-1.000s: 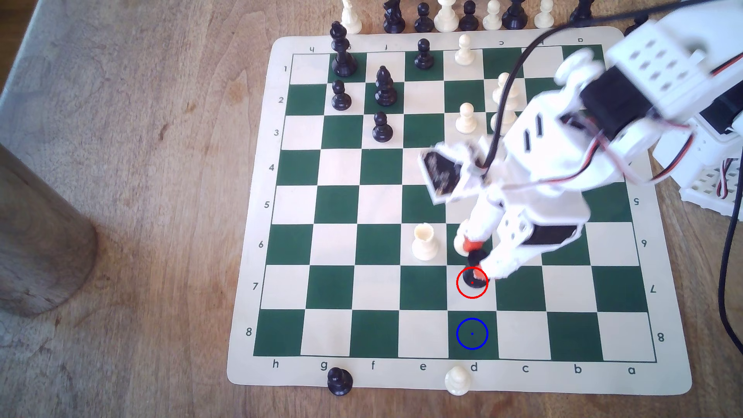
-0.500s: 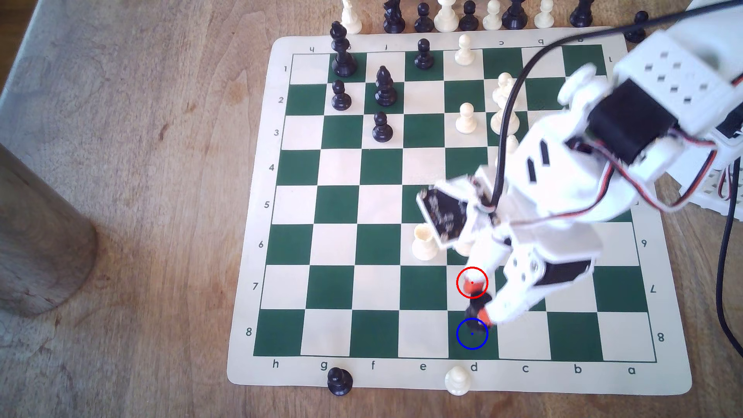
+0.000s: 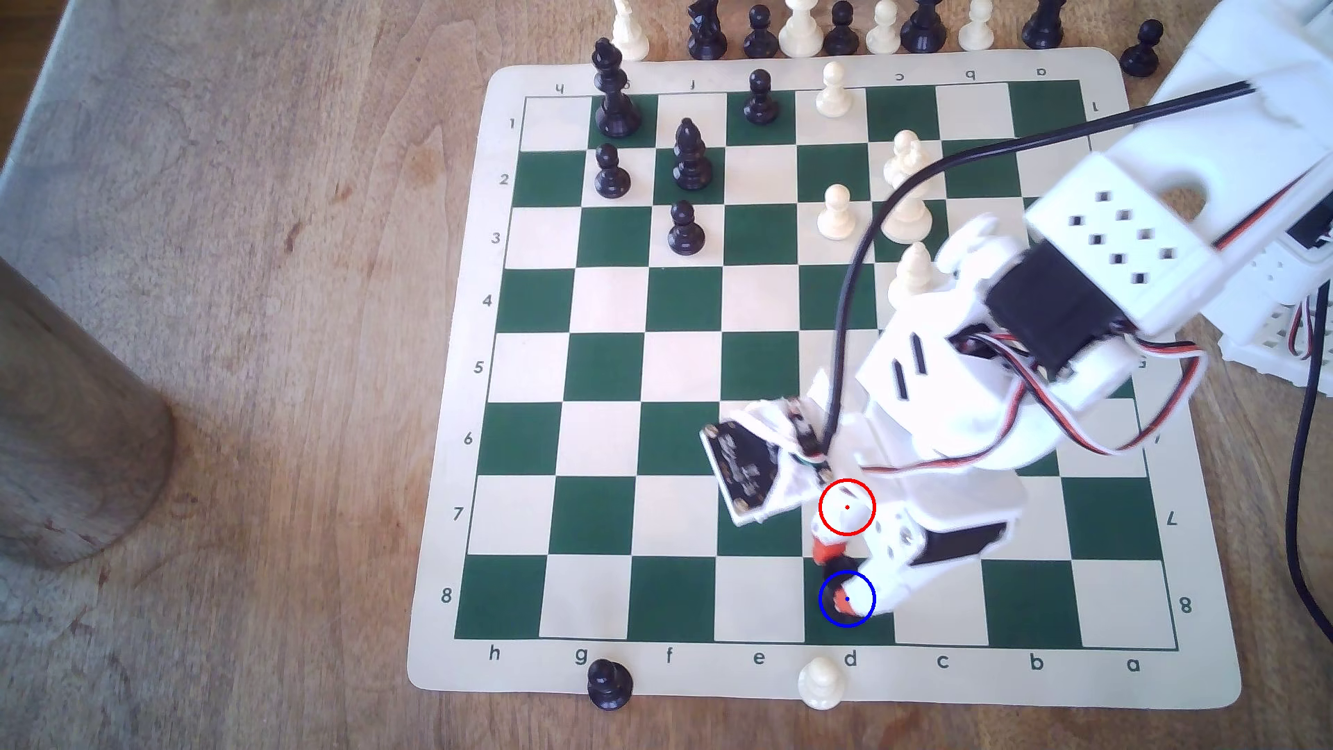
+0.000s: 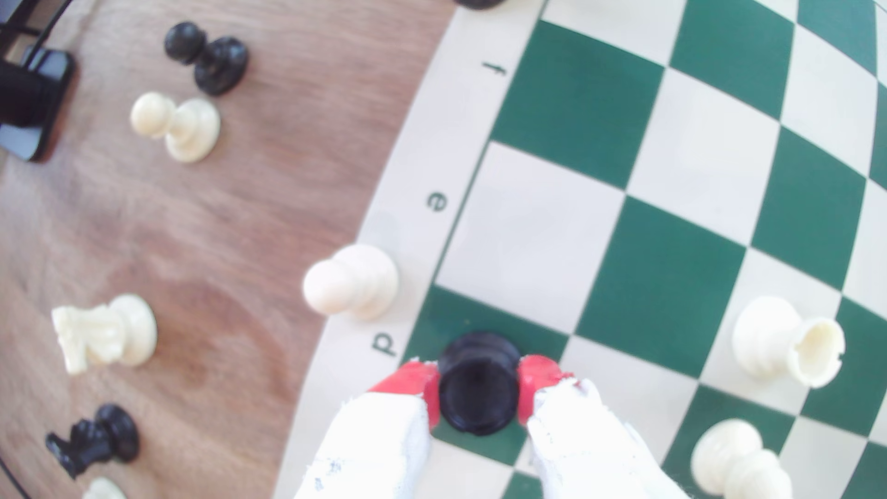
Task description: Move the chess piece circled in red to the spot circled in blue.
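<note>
The black rook-like chess piece (image 3: pixel 835 577) is held between my gripper's (image 3: pixel 834 576) orange-red pads (image 4: pixel 415 381), which are shut on its sides. It hangs over the dark green square (image 3: pixel 869 629) marked with the blue ring, at that ring's upper edge in the exterior view. In the wrist view the chess piece (image 4: pixel 480 384) shows its wide round top, with the green square (image 4: pixel 461 314) beneath it by the letter d. Whether its base touches the board I cannot tell. My gripper's white body covers the red ring on the cream square behind.
A cream pawn (image 3: pixel 821 681) stands on the mat's margin just in front of the blue-ringed square, a black pawn (image 3: pixel 609 684) further to the exterior view's left. A cream rook (image 4: pixel 787 348) and a cream pawn (image 4: pixel 739 460) stand close by. A wooden cylinder (image 3: pixel 72 433) sits off the board.
My gripper has carried the black piece from the red-ringed square one square toward the board's near edge, to the blue ring. The arm stretched forward with it.
</note>
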Controlling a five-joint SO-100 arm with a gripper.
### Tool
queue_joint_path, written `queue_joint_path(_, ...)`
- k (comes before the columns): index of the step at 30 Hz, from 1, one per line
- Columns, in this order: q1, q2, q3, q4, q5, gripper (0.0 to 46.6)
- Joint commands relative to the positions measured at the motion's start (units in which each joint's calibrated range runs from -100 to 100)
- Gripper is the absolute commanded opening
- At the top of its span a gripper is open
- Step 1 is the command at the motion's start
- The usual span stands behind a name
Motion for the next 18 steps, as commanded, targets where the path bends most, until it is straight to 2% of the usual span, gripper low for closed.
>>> queue_joint_path(1, -0.1, -1.2, -4.8, -0.7, -0.2, 0.3)
queue_joint_path(5, -0.4, -1.1, -5.0, -0.4, 0.0, 0.4)
queue_joint_path(7, -0.5, -1.0, -5.0, -0.1, 0.0, 5.9)
queue_joint_path(8, -0.4, -1.0, -5.0, 0.5, 0.1, 10.1)
queue_joint_path(12, -0.2, -1.4, -4.8, 0.9, 0.0, 13.9)
queue_joint_path(13, -0.1, -1.8, -4.3, 0.9, -0.2, 18.6)
queue_joint_path(14, -0.1, -2.1, -3.9, 0.6, -0.3, 20.0)
queue_joint_path(18, 0.3, -4.1, -1.8, -0.5, -0.4, 23.4)
